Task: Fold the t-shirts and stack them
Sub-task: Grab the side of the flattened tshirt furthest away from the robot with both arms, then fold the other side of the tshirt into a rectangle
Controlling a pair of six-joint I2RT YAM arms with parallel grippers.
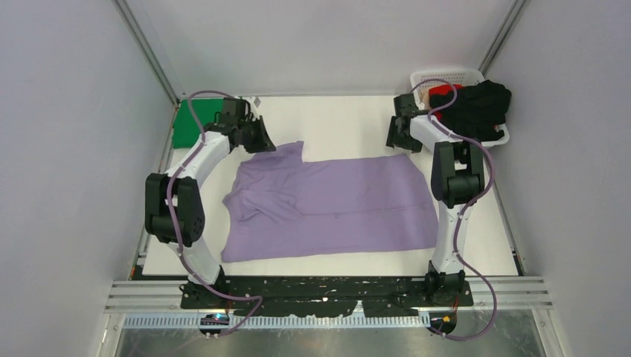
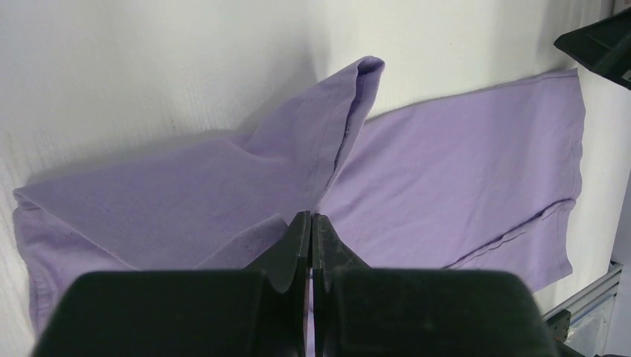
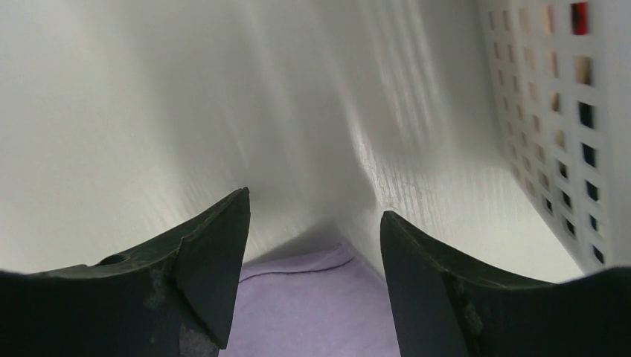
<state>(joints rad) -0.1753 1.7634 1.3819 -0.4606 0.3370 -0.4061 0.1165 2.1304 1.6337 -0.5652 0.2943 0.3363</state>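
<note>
A lavender t-shirt [image 1: 335, 208] lies spread across the white table. My left gripper [image 1: 260, 141] is at the shirt's far left corner. In the left wrist view its jaws [image 2: 311, 217] are shut on a fold of the lavender t-shirt [image 2: 446, 171], which tents up to the fingertips. My right gripper [image 1: 398, 141] hovers at the far right corner. It [image 3: 314, 207] stands open, with the shirt's hemmed corner [image 3: 312, 297] lying between and below the fingers. A green t-shirt [image 1: 190, 123] lies at the far left behind the left arm.
A white perforated basket [image 1: 446, 74] stands at the far right corner with a black t-shirt [image 1: 484, 108] and a red one [image 1: 444, 93] spilling over it. Its wall [image 3: 558, 111] is close to the right of my right gripper. Grey walls enclose the table.
</note>
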